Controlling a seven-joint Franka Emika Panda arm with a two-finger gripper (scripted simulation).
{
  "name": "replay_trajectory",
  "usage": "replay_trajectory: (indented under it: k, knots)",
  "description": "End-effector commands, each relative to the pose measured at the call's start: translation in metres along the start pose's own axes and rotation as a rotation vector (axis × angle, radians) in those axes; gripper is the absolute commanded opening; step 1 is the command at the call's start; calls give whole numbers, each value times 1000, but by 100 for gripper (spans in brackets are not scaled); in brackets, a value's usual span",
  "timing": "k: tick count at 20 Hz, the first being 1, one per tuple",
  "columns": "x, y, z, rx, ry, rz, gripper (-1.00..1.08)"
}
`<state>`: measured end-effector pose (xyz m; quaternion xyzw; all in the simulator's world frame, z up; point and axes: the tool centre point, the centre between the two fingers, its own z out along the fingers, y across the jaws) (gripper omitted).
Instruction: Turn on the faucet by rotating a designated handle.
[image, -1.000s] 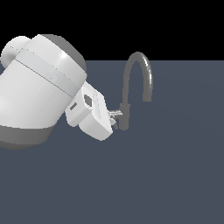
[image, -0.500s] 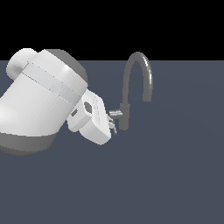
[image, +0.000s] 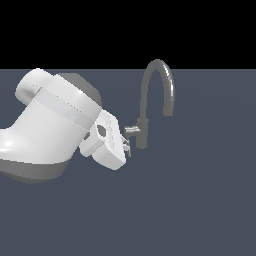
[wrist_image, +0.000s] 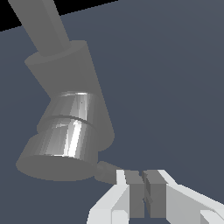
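Faucet (image: 152, 97) stands upright on the dark floor (image: 200, 200), spout arching toward the exterior view's right. Handle (image: 131, 131) sticks out from the post toward the gripper (image: 126, 146). Gripper fingers (wrist_image: 151, 192) pressed together, just beside the handle's thin rod, gripping nothing.

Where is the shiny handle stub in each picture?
Exterior view: the handle sticks out from the faucet post toward the exterior view's left, next to the tool.
Wrist view: the handle is the shiny banded cylinder.
Shared landmark: the faucet's thick grey post.
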<state>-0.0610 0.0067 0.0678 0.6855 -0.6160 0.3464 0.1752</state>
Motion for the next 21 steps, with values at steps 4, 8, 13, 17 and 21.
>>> replay_trajectory:
  k: [4,8,13,17,21]
  knots:
    - [-4,-3,6,-6,3,-42,-100]
    - [-10,-6,15,-15,7,-33,-100]
    - [-16,-10,26,-26,13,-21,-100]
    - [-22,-14,35,-35,18,-12,-100]
    - [-26,-16,42,-42,22,-4,-100]
